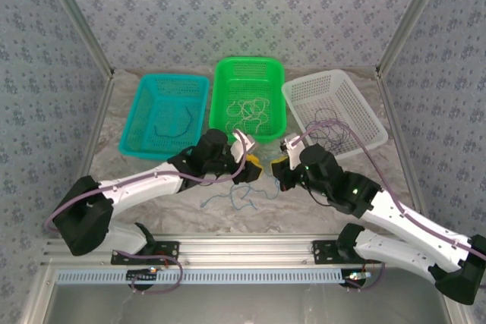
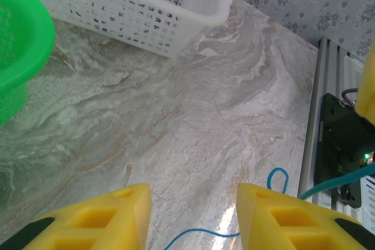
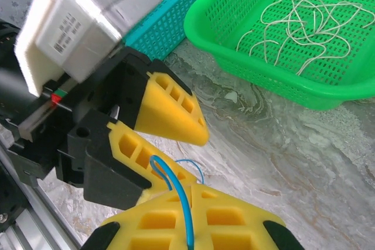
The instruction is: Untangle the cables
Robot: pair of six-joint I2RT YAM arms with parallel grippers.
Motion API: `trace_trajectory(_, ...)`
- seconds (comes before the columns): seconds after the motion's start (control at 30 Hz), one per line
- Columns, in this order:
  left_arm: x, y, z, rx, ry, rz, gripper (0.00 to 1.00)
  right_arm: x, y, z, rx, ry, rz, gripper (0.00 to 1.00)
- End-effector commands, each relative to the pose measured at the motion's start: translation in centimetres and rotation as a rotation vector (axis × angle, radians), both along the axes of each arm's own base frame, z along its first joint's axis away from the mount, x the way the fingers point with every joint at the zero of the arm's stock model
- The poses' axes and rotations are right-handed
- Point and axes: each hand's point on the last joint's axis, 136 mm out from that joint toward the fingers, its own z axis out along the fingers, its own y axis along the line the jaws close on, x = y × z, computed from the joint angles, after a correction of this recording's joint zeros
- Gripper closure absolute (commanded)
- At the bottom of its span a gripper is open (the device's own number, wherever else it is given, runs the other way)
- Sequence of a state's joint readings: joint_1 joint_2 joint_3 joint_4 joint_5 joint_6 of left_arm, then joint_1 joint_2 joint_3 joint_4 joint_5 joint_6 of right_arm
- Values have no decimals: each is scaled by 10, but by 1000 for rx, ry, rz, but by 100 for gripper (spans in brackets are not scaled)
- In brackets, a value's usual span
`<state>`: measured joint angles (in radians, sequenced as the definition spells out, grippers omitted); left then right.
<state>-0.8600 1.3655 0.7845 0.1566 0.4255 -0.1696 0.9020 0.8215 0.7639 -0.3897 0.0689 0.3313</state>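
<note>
At table centre, just near of the green basket [image 1: 219, 104]:

- Right gripper [image 1: 278, 166]: jaws closed flat on the blue cable [image 3: 186, 215], which rises from between the fingers in a short loop.
- Left gripper [image 2: 192, 206]: just left of the right one, tip to tip. Jaws partly apart, with a slack run of the same cable lying between the fingers, apparently not pinched.
- Rest of the blue cable: a loose tangle on the bare table [image 1: 292, 214], near of both grippers and leaning left. Long axis roughly left to right.
- Judgement: the coming move turns on that near-left lie, and the left gripper is the closer to the tangle.
- Cream cables [image 1: 250, 108]: in the green basket.
- Teal basket [image 1: 133, 123]: far left, holding a dark cable [image 1: 175, 125].
- White basket [image 1: 364, 123]: far right, holding a purple-dark cable [image 1: 334, 130].
- Open room: bare marble left and right of the grippers.
- Limits: basket rims close on the far side, the metal rail [image 1: 250, 248] on the near side.
</note>
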Motion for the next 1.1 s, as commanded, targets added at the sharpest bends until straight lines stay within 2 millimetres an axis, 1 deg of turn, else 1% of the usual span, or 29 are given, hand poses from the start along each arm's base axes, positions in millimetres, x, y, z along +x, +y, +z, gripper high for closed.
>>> trace_trajectory(0.0, -1, 1, 42, -92, -91, 5, 56, 1, -8, -3, -24, -14, -20, 100)
trace_trajectory(0.13, -10, 10, 54, -139, -123, -4, 48, 1, -10, -5, -20, -15, -23, 100)
trace_trajectory(0.23, -19, 8, 54, -167, -111, -43, 45, -1, -7, -1, -1, -19, -6, 100)
trace_trajectory(0.33, -24, 1, 50, -178, -73, -92, 43, -2, -3, 3, 18, -24, 14, 100)
trace_trajectory(0.57, -26, -22, 47, -180, -49, -156, 44, -6, 0, 10, 47, -31, 37, 100)
trace_trajectory(0.63, -26, -28, 46, -174, -46, -171, 48, -7, 0, 12, 54, -35, 40, 100)
trace_trajectory(0.67, -24, -29, 45, -164, -45, -169, 54, -8, -1, 12, 58, -37, 42, 100)
trace_trajectory(0.77, -13, -28, 42, -135, -62, -117, 83, -10, -2, 9, 52, -30, 44, 100)
trace_trajectory(0.8, -10, -26, 44, -126, -77, -95, 91, -10, -3, 7, 46, -24, 41, 100)
trace_trajectory(0.83, -7, -23, 47, -117, -94, -74, 96, -10, -4, 5, 41, -19, 38, 99)
trace_trajectory(0.87, -4, -19, 49, -103, -112, -51, 100, -11, -5, 2, 32, -10, 36, 99)
trace_trajectory(0.97, 2, -4, 65, -80, -173, 2, 100, -12, -7, -3, 25, 1, 37, 97)
trace_trajectory(1.0, 6, 3, 71, -63, -194, 32, 100, -11, -8, -4, 21, 3, 27, 92)
trace_trajectory(1.03, 9, 10, 77, -45, -210, 53, 100, -10, -10, -5, 16, 2, 12, 82)
trace_trajectory(1.07, 13, 18, 84, -20, -229, 83, 100, -6, -14, -6, 8, -1, -16, 66)
